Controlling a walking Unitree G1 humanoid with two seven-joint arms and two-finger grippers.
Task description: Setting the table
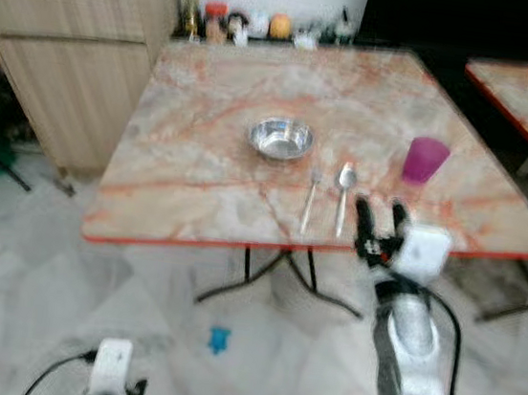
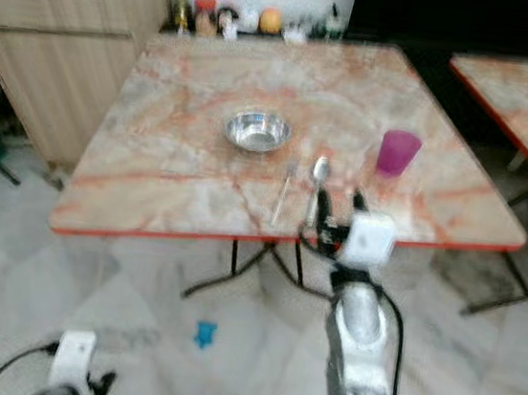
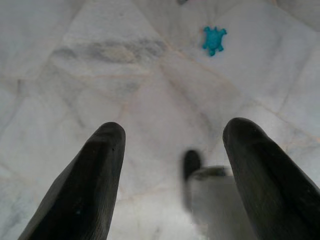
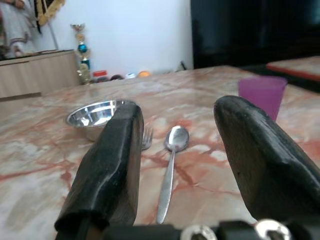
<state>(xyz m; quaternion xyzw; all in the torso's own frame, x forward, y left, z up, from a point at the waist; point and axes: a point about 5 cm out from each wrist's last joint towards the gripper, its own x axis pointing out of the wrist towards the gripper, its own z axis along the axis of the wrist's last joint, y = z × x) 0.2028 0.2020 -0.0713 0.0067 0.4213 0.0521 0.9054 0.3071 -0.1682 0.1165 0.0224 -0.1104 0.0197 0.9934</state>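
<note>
Because your right hand point(image 1: 381, 219) hangs just over the near edge of the bench point(image 1: 202, 151) with its fingers spread and nothing between them, it looks free to place or adjust, not carrying anything. The setting sits toward the near right part of the bench: the bowl point(image 1: 280, 139) lies about mid-bench, and the fork point(image 1: 310, 200) and spoon point(image 1: 343, 196) lie side by side just nearer you, handles pointing at the near edge as a diner would reach them. The cup point(image 1: 425, 160) stands upright to the right of the spoon, apart from it. Your hand lines up closest with the spoon, so I judge any next touch is a small straightening there. Your left hand point(image 3: 170, 175) hangs idle low over the floor, fingers spread, near a small blue toy point(image 3: 214, 39).
</note>
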